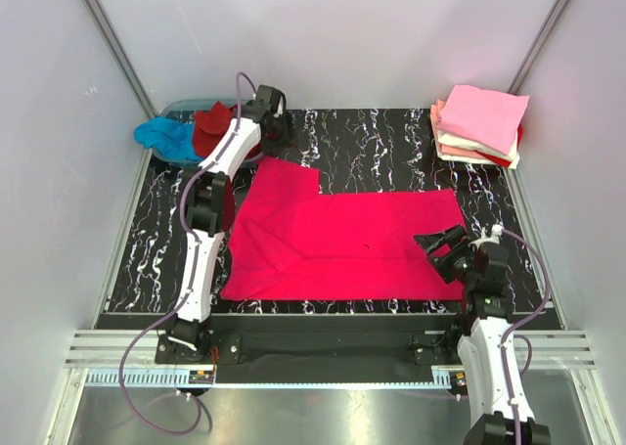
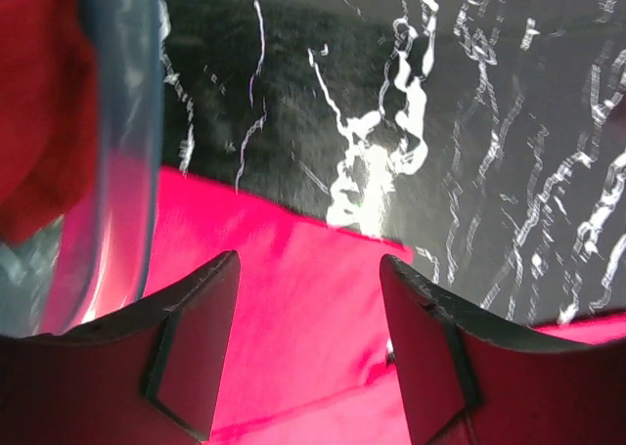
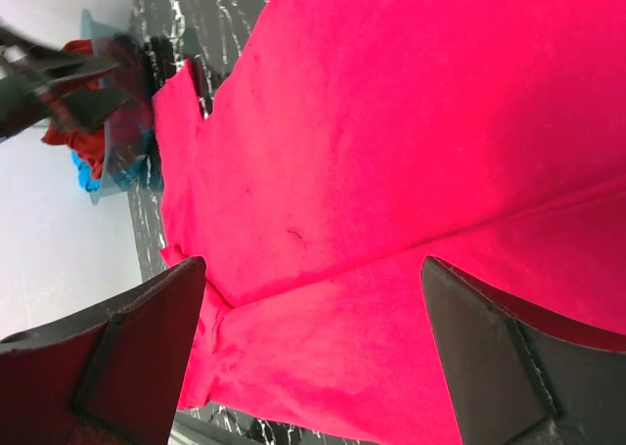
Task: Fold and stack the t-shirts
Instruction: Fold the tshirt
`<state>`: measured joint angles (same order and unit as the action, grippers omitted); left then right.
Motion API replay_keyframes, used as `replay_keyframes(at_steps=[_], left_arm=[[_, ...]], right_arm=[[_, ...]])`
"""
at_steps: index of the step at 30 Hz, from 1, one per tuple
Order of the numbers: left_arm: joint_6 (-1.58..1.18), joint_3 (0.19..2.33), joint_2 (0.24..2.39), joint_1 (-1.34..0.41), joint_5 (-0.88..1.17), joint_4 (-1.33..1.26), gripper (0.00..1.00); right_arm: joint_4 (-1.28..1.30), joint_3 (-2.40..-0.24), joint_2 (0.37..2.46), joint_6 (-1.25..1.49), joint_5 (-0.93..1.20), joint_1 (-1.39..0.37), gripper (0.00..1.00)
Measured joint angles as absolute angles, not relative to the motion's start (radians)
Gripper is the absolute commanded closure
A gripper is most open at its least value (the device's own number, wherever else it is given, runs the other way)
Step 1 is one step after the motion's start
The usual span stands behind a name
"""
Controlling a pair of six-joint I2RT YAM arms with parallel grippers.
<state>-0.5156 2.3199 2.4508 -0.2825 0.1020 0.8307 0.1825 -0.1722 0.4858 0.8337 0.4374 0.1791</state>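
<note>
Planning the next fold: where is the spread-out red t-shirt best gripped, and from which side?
Probably the far left flap of the red t-shirt, which juts out beyond the rest. It lies flat there with a free edge on the table, so a finger could slip under from the far side. The left gripper hangs open right over that edge.

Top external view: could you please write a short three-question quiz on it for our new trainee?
1. True or false: the pinkish-red t-shirt lies on the marbled table.
2. Where is the folded stack? A far right corner; B near left corner; C centre.
3. What holds the dark red shirt and the turquoise shirt?
Key: 1 true; 2 A; 3 the clear tub.
</note>
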Motion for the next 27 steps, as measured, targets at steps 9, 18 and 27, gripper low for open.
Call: replay_keyframes(at_steps=[9, 18, 27], left_arm=[[-0.493, 2.350, 2.573, -0.310, 0.101, 0.752, 0.28], [-0.493, 2.360, 2.580, -0.318, 0.091, 0.764, 0.39], [-0.461, 2.223, 2.515, -0.400, -0.033, 0.719, 0.73]], right_arm=[[0.022, -0.142, 0.524, 0.862, 0.475, 0.176, 0.02], [-0.039, -0.136, 0.567, 0.873, 0.484, 0.176, 0.02], [-0.068, -0.136, 0.639, 0.877, 0.484, 0.176, 0.01]])
